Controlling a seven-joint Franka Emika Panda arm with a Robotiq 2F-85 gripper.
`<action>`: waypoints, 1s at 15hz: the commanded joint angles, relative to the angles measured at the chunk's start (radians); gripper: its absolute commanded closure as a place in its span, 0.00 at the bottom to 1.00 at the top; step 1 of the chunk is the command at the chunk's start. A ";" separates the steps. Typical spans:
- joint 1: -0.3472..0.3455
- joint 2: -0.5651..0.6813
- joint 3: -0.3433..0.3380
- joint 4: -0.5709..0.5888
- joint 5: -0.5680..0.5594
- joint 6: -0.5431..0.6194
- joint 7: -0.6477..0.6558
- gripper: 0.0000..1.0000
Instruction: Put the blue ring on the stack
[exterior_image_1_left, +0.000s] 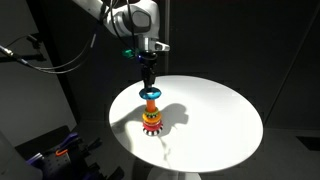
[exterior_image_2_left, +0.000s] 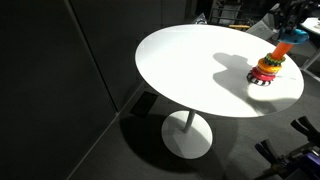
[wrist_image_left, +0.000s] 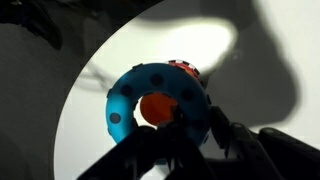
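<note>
The blue ring (exterior_image_1_left: 150, 93) is pinched in my gripper (exterior_image_1_left: 149, 88) right above the stack (exterior_image_1_left: 152, 120), a peg toy with a red ring on a round white table. In the wrist view the blue ring (wrist_image_left: 150, 95) fills the middle, with the orange peg top (wrist_image_left: 155, 107) showing through its hole and the red ring's edge (wrist_image_left: 185, 67) behind it. My gripper fingers (wrist_image_left: 195, 125) are shut on the ring's near side. In an exterior view the stack (exterior_image_2_left: 267, 70) stands near the table's right edge, with the blue ring (exterior_image_2_left: 283, 49) just above it.
The round white table (exterior_image_1_left: 215, 115) stands on a single pedestal (exterior_image_2_left: 187, 135) over a dark floor. Dark curtains surround it. Dark equipment with blue and orange parts (exterior_image_1_left: 55, 150) sits low beside the table.
</note>
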 joint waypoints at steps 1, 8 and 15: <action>-0.006 0.003 -0.002 0.004 0.010 -0.002 -0.018 0.89; -0.007 0.003 -0.003 -0.009 0.006 0.016 -0.016 0.89; -0.007 -0.004 -0.005 -0.027 0.006 0.052 -0.014 0.89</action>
